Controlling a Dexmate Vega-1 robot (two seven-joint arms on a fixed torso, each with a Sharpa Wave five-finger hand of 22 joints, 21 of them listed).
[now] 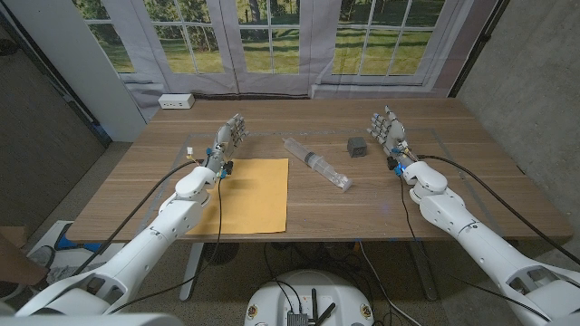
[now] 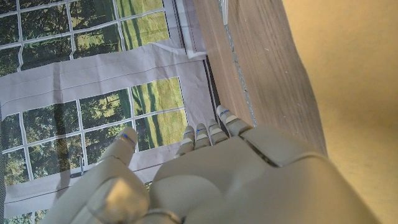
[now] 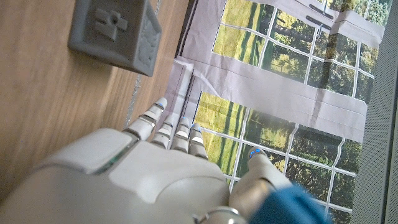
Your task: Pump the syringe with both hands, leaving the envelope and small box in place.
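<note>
Nothing of the pumping looks begun yet: your syringe (image 1: 317, 163) lies untouched on the wooden table (image 1: 381, 208), slanting on its side, with neither hand on it. You have the envelope (image 1: 246, 194) just beside the syringe toward the robot's left, flat on the wood, and the small box (image 1: 357, 146) near the syringe's other side, a little farther back; both sit where they should be left. No open container shows, and you cannot tell whether the clear barrel holds anything. Your left hand (image 1: 230, 138) stands beyond the envelope, fingers apart, holding nothing. Your right hand (image 1: 388, 129) stands past the box, likewise spread and empty. Grasping and pumping both remain.
</note>
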